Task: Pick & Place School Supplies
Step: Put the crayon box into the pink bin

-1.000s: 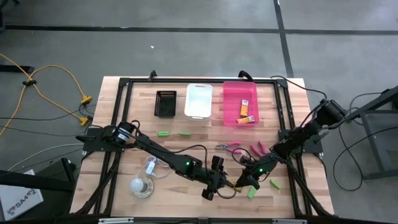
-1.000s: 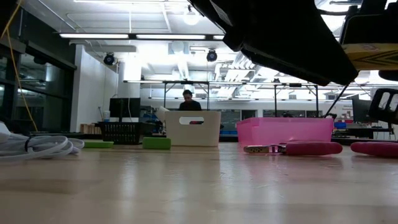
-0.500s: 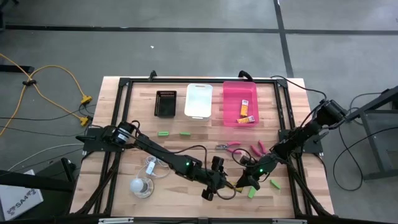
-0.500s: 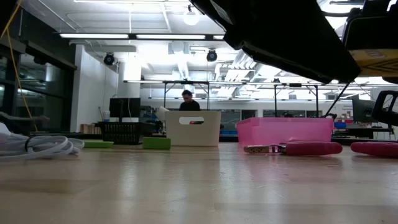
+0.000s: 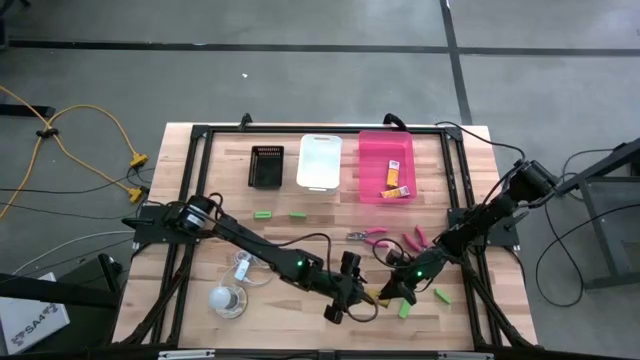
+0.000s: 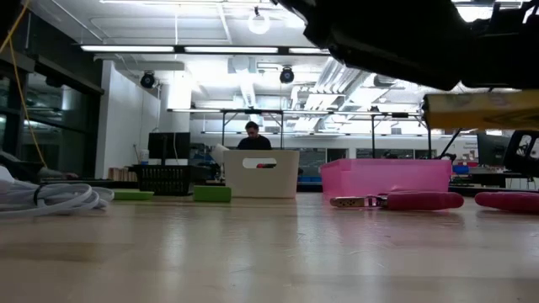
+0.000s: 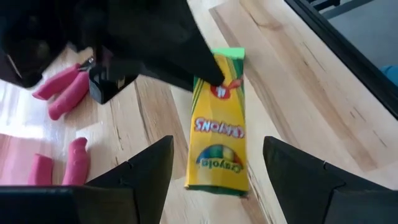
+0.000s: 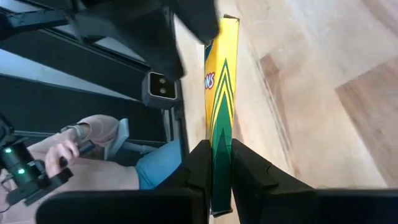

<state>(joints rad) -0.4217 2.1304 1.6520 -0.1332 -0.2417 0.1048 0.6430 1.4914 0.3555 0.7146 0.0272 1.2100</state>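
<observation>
While the right end effector [image 8: 216, 163] is squeezing one end of a yellow crayon box [image 7: 218, 138], it is holding the box up off the tabletop [image 5: 300, 240], near the front edge. The left end effector [image 7: 217, 171] is sitting just beside it with its fingers [image 7: 152, 165] spread wide on both sides of the box's other end, not touching it. Two pink pliers [image 5: 375, 236] are lying flat a little farther back. One green piece [image 5: 404, 309] is lying close to the right end effector, and another [image 5: 441, 294] is lying nearby. Two more green pieces [image 5: 262, 214] are resting nearer the middle. A pink bin [image 5: 386, 168] at the back is holding two more yellow packets [image 5: 397, 182].
</observation>
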